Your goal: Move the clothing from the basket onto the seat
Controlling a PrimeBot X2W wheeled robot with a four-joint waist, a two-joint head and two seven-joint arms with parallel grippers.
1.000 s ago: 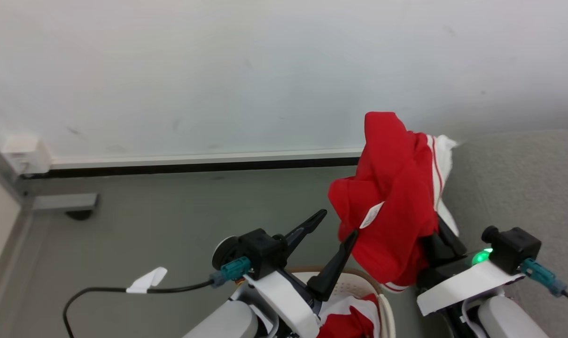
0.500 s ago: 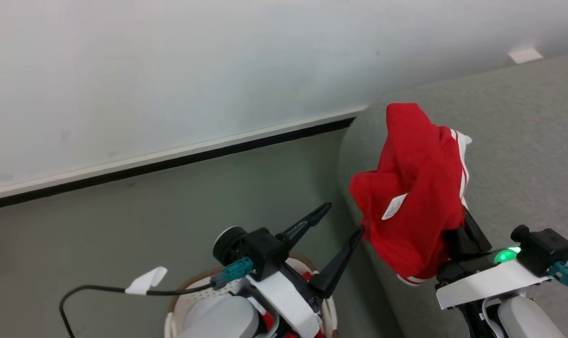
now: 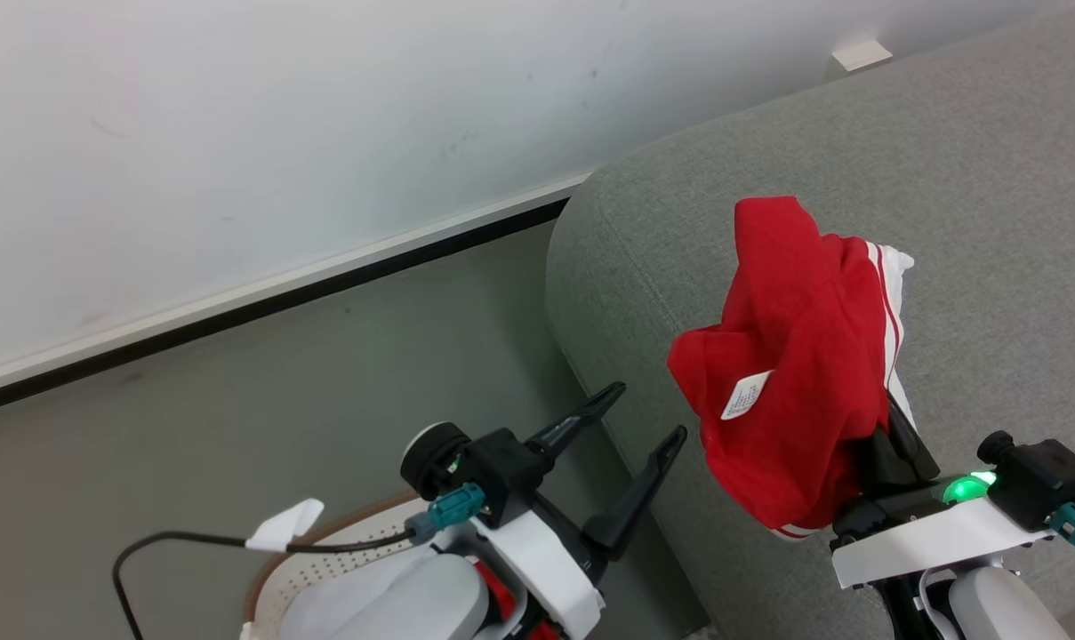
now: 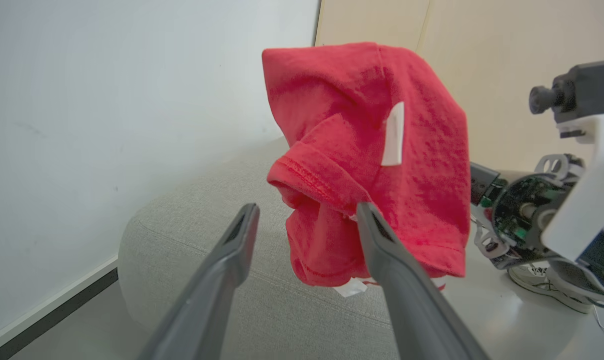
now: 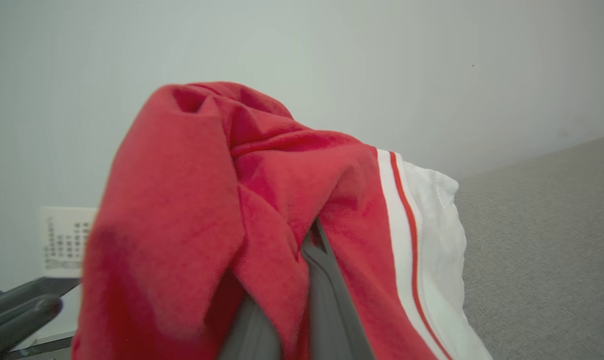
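A red garment of the clothing (image 3: pixel 795 356) with white stripes and a small white label (image 3: pixel 744 396) hangs bunched over my right gripper (image 3: pixel 893 440), which is shut on it, above the grey seat (image 3: pixel 973 178). In the right wrist view the fabric (image 5: pixel 222 210) drapes over the fingers (image 5: pixel 321 290). My left gripper (image 3: pixel 648 413) stands open and holds nothing, just left of the garment, at the seat's rounded corner. The left wrist view shows it (image 4: pixel 307 210) open with the garment (image 4: pixel 406 150) beyond. The basket (image 3: pixel 324 556) sits at the lower left under my left arm, with red fabric (image 3: pixel 500 597) peeking out.
A pale wall (image 3: pixel 279 133) with a white and black skirting runs behind the grey floor (image 3: pixel 279 373). A black cable with a white tag (image 3: pixel 284 529) trails from my left wrist. A small white block (image 3: pixel 860 53) sits by the wall behind the seat.
The head view has swung to the right, so the seat takes up far more of the picture and the basket shows at the lower left. The garment stays in my right gripper; the left stays open.
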